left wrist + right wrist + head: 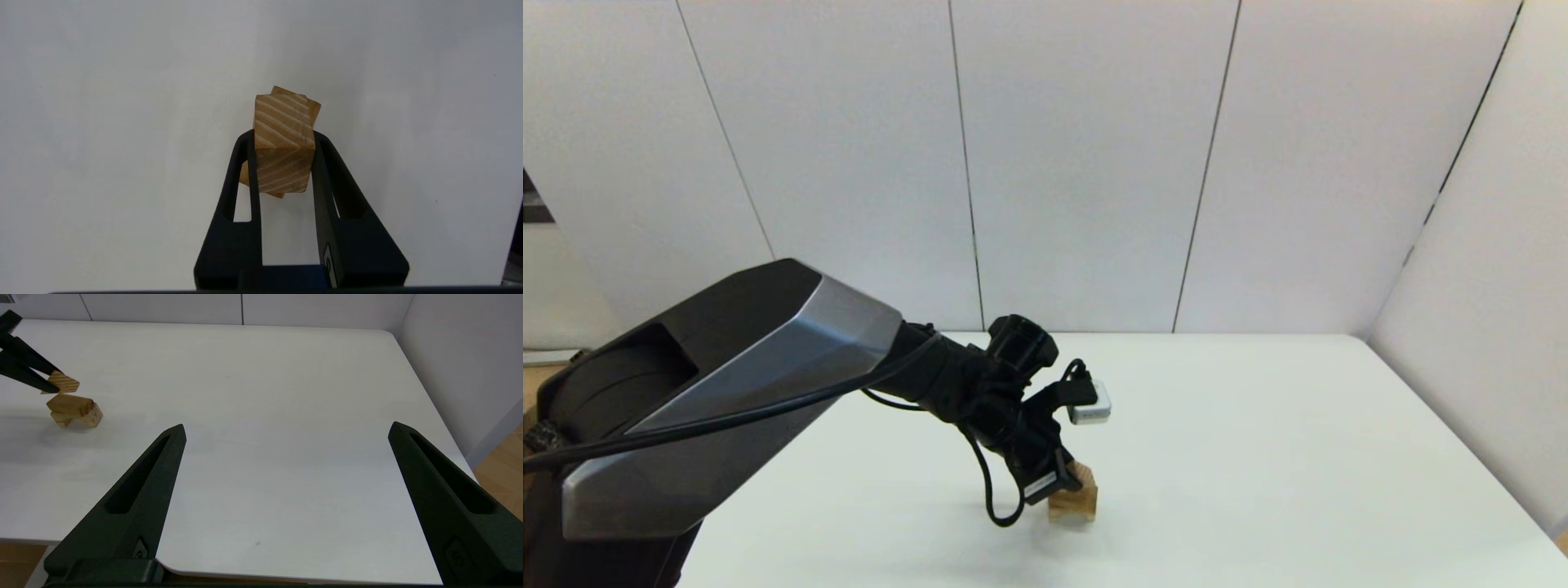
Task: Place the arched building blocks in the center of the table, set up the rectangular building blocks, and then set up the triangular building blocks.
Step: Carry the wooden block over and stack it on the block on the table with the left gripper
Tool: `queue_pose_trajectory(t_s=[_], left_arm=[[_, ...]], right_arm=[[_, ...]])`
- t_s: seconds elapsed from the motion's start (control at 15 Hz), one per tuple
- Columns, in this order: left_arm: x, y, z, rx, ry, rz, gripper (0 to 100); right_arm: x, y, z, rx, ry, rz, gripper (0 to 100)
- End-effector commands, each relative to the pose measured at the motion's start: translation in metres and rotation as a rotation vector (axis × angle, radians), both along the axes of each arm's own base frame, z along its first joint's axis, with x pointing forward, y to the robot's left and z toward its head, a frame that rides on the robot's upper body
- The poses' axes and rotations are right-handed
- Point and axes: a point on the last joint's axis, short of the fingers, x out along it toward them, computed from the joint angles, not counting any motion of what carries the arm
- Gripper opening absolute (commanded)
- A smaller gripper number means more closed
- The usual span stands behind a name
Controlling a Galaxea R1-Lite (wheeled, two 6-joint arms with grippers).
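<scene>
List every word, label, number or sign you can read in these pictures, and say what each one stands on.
No text can be read anywhere.
White label on the left gripper, seen from the head: print too small to read.
Small mark near the base of the left gripper's finger: too blurred to read.
Round embossed marks on the right gripper's fingers: not legible.
The triangular block, the stacked blocks and the table carry no writing.

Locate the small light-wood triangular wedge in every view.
Head view: the small light-wood triangular wedge peeks out beside the left gripper, low centre.
Left wrist view: centre, clamped between the black fingers.
Right wrist view: far left, above the stacked blocks.
Shared landmark: the white table.
</scene>
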Motion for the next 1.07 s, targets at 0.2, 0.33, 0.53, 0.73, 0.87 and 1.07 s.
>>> queue_pose_trajectory(t_s=[0.2,0.33,0.53,0.73,0.87,1.07], left_arm=[[-0.002,-0.0015,-0.0056,0.003,0.004,-0.011,0],[-0.0025,-0.0012,-0.0065,0.003,0.006,-0.013,0],[-0.0036,-0.0003,-0.0087,0.009,0.011,-0.013,0],[-0.0041,0.0001,-0.0122,0.016,0.022,-0.011,0],[-0.0034,0.0003,-0.0119,0.014,0.019,-0.009,0],[-0.002,0.0017,-0.0151,0.018,0.026,-0.004,0]], right_arm=[[0.0,0.0,-0.0001,0.0,0.001,0.001,100],[0.0,0.0,-0.0001,0.0,0.001,0.0,100],[0.0,0.0,-0.0001,0.0,0.001,0.001,100],[0.0,0.0,-0.0001,0.001,0.001,0.001,100],[0.0,0.0,-0.0001,0.0,0.001,0.001,100],[0.0,0.0,-0.0001,0.0,0.001,0.001,100]])
